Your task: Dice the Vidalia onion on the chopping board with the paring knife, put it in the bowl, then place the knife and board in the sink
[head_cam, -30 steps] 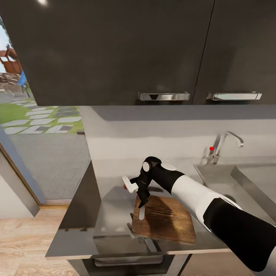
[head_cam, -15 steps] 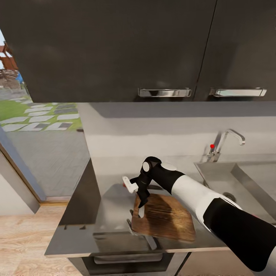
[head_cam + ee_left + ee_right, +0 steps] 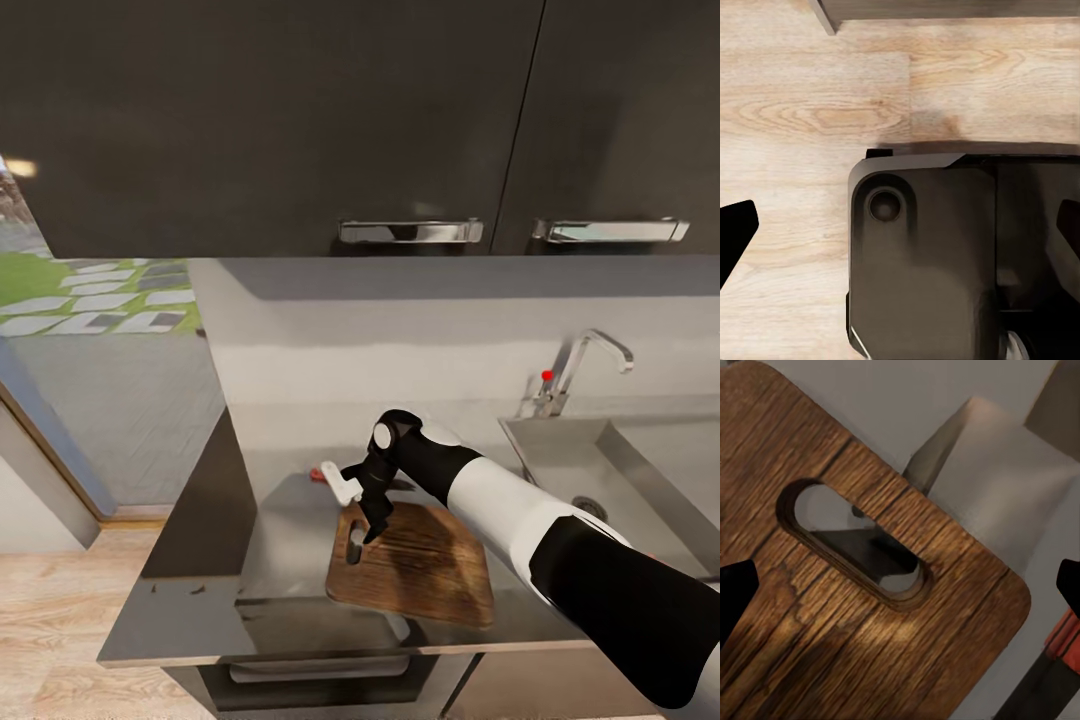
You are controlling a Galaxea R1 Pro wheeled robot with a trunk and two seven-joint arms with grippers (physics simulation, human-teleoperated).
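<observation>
The dark-brown chopping board (image 3: 420,568) lies on the grey countertop (image 3: 290,430), left of the sink (image 3: 560,455). My right gripper (image 3: 372,530) hangs open just above the board's slot handle hole (image 3: 855,540), fingers pointing down, with nothing between them. In the right wrist view the right gripper (image 3: 900,592) looks straight down on the chopping board (image 3: 817,645). The paring knife's red handle (image 3: 317,474) shows just beyond the board's slot end, and the paring knife (image 3: 1061,649) lies beside the board's corner. My left gripper (image 3: 900,232) is open over the floor. The onion and the bowl are out of view.
Dark wall cabinets with chrome handles (image 3: 410,231) hang above the counter. The chrome faucet (image 3: 590,360) with its red knob (image 3: 547,376) stands behind the basin. The counter ends at the left, beside a glass door (image 3: 100,400) and wooden floor (image 3: 60,610). My base (image 3: 930,262) shows below the left gripper.
The head camera has shifted, so the whole scene sits a little further left and higher. My right gripper stays over the board's slot end, still open.
</observation>
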